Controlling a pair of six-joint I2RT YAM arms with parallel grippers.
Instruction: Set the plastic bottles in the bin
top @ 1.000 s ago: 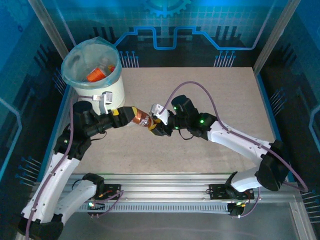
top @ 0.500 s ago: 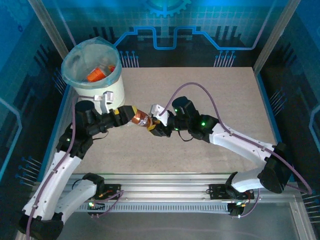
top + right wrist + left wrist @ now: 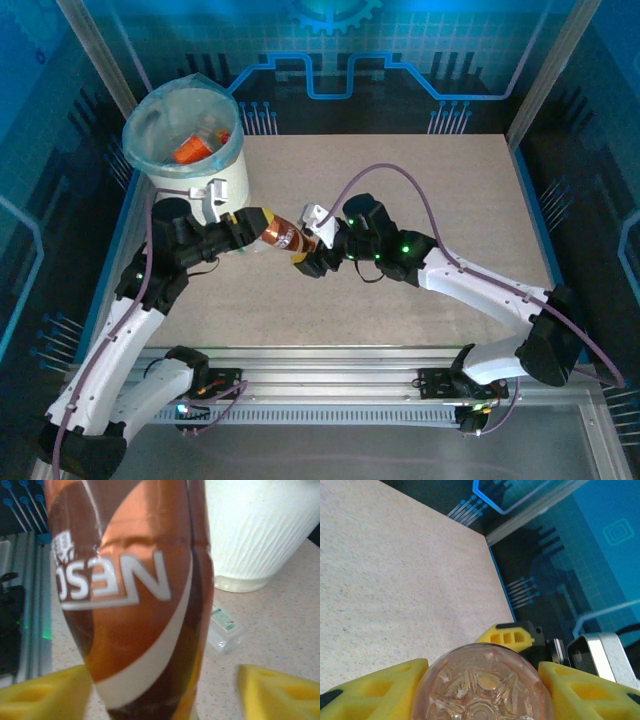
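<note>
A plastic bottle [image 3: 281, 236] with a brown and orange label hangs above the table, between the two arms. My left gripper [image 3: 260, 230] is shut on its clear base [image 3: 482, 685], a yellow finger [image 3: 375, 692] pressed against each side. My right gripper [image 3: 308, 252] stands open around the bottle's other end, and its yellow fingers [image 3: 280, 692] are off the label [image 3: 130, 590]. The bin [image 3: 185, 140], a white bucket with a light-blue liner, stands at the far left, just behind the left gripper. It holds orange-labelled bottles [image 3: 195, 148]. Another small clear bottle [image 3: 225, 627] lies on the table by the bin's foot.
The bin's ribbed white wall [image 3: 255, 530] rises close behind the held bottle. The table's right edge and the blue enclosure wall [image 3: 560, 555] lie beyond the left gripper. The beige tabletop [image 3: 440, 190] spreads out to the right of the arms.
My right gripper has opened and let go of the bottle. My left gripper has closed on the bottle's base, and the bottle has shifted slightly up and left towards the bin.
</note>
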